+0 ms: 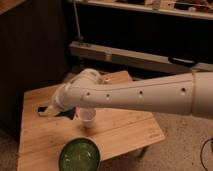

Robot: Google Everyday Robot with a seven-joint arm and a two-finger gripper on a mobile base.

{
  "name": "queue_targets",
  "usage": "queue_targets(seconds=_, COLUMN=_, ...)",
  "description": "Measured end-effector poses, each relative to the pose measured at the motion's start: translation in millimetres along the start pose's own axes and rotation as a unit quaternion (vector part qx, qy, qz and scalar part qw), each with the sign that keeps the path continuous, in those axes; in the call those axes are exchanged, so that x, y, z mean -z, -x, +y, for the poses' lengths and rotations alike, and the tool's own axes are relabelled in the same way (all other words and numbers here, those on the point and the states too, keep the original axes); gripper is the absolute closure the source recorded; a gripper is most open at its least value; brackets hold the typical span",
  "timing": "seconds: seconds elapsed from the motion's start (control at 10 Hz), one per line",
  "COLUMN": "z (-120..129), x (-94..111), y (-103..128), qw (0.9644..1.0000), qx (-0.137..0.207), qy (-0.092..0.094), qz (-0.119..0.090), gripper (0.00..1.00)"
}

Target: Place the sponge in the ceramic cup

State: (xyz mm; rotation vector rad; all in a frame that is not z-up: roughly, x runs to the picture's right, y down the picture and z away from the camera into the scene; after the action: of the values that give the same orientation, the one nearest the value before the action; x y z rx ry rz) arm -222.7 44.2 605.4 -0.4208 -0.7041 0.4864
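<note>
The white ceramic cup (88,116) stands upright near the middle of the wooden table (125,131), partly covered by my arm. To its left a sliver of the blue sponge (67,114) shows under the wrist, close beside the cup and not inside it. My gripper (50,111) is at the left end of the arm, high over the table's left part, right at the sponge. The arm hides most of the sponge, so whether the gripper holds it cannot be made out.
A green glassy bowl (79,155) sits at the table's front edge, just in front of the cup. A flat dark bar (43,109) lies at the left by the gripper. A small pale object (105,79) pokes up behind the arm. Dark shelving stands behind the table.
</note>
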Motion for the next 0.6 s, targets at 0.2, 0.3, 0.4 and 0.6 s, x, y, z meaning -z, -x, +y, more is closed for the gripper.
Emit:
queue_targets(seconds=0.2, z=-26, x=27, y=-6, qw=0.9973, qx=-0.015, qy=0.000, qz=-0.072, gripper=1.00)
queue_targets(seconds=0.3, z=-38, x=34, y=-14, qw=0.9935, qx=-0.020, qy=0.002, qz=-0.112, gripper=1.00)
queue_targets(seconds=0.4, z=-47, x=36, y=-23, qw=0.9894, qx=-0.024, qy=0.005, qz=-0.143, gripper=1.00)
queue_targets(seconds=0.6, z=-66, x=28, y=-59, qw=0.9758, qx=-0.033, qy=0.016, qz=-0.216, gripper=1.00)
